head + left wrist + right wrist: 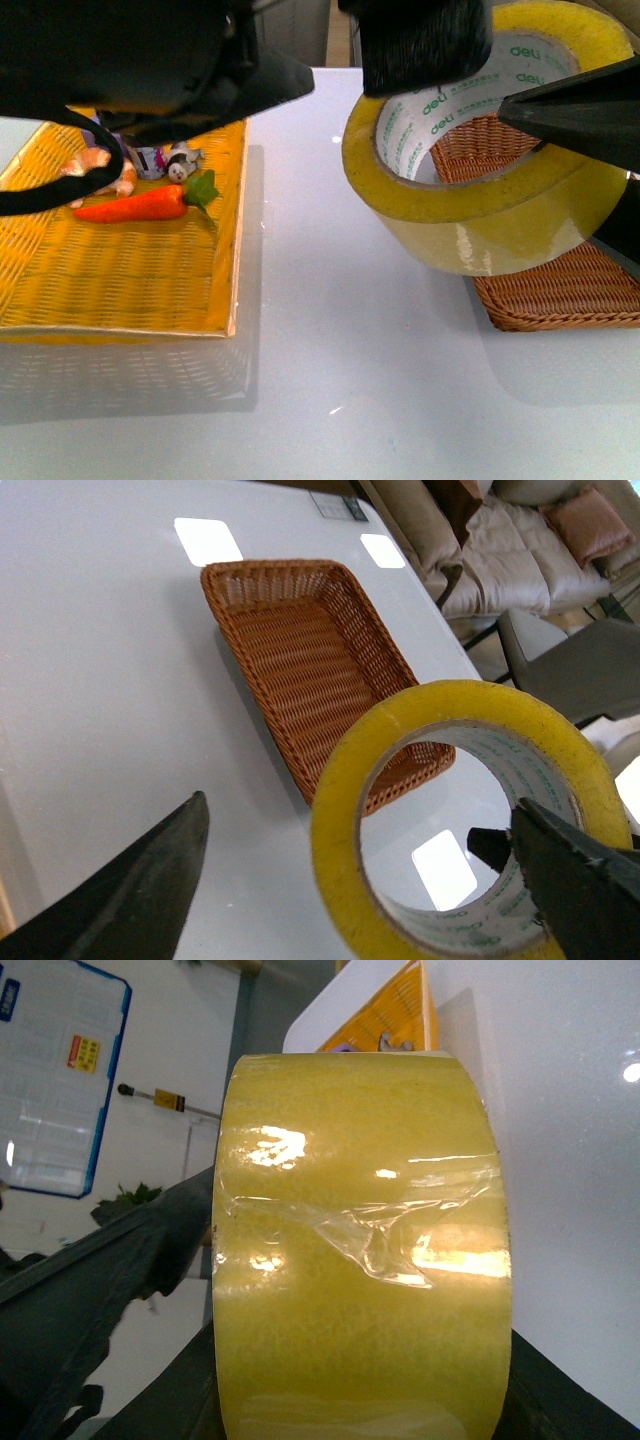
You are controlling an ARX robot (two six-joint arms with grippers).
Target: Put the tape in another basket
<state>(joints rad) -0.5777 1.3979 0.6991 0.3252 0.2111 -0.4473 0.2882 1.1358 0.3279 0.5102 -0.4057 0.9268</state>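
The right end effector (360, 1340) is clamping the tape (480, 215) across its width and holding it aloft over the left edge of the basket (570, 300). The left end effector (335, 825) is gaping wide, empty. It should be carrying the roll over the basket's middle and lowering close before releasing.

The tape (480, 200) hangs before the basket (570, 290) at right, with a carrot (135, 205) in the tray (100, 290) at left.

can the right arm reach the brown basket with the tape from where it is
Probably yes. The right gripper holds the tape in the air close to the basket, which looks empty where it shows. The left gripper is open, and nothing seems to block the way down.
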